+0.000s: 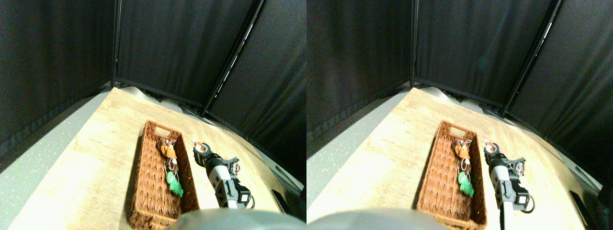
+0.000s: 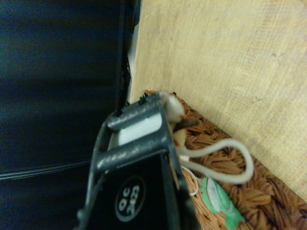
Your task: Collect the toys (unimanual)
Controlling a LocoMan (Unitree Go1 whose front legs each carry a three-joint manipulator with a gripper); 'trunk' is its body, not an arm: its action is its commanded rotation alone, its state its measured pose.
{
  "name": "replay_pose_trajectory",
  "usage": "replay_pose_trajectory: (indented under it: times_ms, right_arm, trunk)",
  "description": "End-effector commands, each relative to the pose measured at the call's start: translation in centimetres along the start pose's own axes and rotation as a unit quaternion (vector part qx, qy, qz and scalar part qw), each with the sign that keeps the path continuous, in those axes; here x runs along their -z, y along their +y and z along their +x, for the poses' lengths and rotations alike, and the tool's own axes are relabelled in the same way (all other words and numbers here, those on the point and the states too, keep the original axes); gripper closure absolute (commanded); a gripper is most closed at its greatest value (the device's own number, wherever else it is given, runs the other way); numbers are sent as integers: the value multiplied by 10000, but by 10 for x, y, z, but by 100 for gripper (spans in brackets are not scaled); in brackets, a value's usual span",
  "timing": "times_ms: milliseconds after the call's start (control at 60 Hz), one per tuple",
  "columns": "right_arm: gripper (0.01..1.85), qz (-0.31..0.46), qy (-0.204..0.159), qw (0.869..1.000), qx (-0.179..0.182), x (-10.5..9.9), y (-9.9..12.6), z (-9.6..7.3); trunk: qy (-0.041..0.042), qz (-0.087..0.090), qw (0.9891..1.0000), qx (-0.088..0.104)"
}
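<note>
A long brown wicker basket lies on the pale wooden table. Inside it lie a brown-orange toy, a small dark brown toy and a green toy. Just right of the basket's far end, my right gripper is shut on an orange-white toy. In the wrist view that toy sits pressed at the tip of the gripper, its pale string loop hanging over the basket and the green toy.
Black curtain panels close off the back and sides of the table. A grey speckled floor runs along the table's left edge. A dark flat object lies near the table's right edge.
</note>
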Motion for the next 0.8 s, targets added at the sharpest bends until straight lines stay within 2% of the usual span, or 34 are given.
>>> replay_pose_trajectory:
  times_ms: [17, 100, 233, 283, 333, 383, 650, 800]
  right_arm:
    - [179, 76, 54, 9997, -209, 4, 6, 0]
    - [179, -305, 81, 9990, -303, 8, 6, 3]
    - [176, -225, 178, 9993, -237, 16, 10, 3]
    - [172, -546, 211, 9978, -302, 20, 13, 2]
    - [172, -551, 224, 9978, -294, 22, 15, 2]
    - [175, -158, 340, 9991, -196, 26, 17, 3]
    - [175, -164, 676, 9969, -364, 47, 24, 7]
    - [173, -279, 715, 9962, -418, 55, 27, 7]
  trunk:
    - [-97, -133, 9998, -93]
    - [-102, -210, 9997, -124]
    - [-138, -368, 9990, -204]
    - [-133, -418, 9988, -237]
    - [-130, -457, 9985, -272]
    - [-137, -487, 9983, -302]
    - [-158, -569, 9974, -417]
    - [-174, -595, 9971, -431]
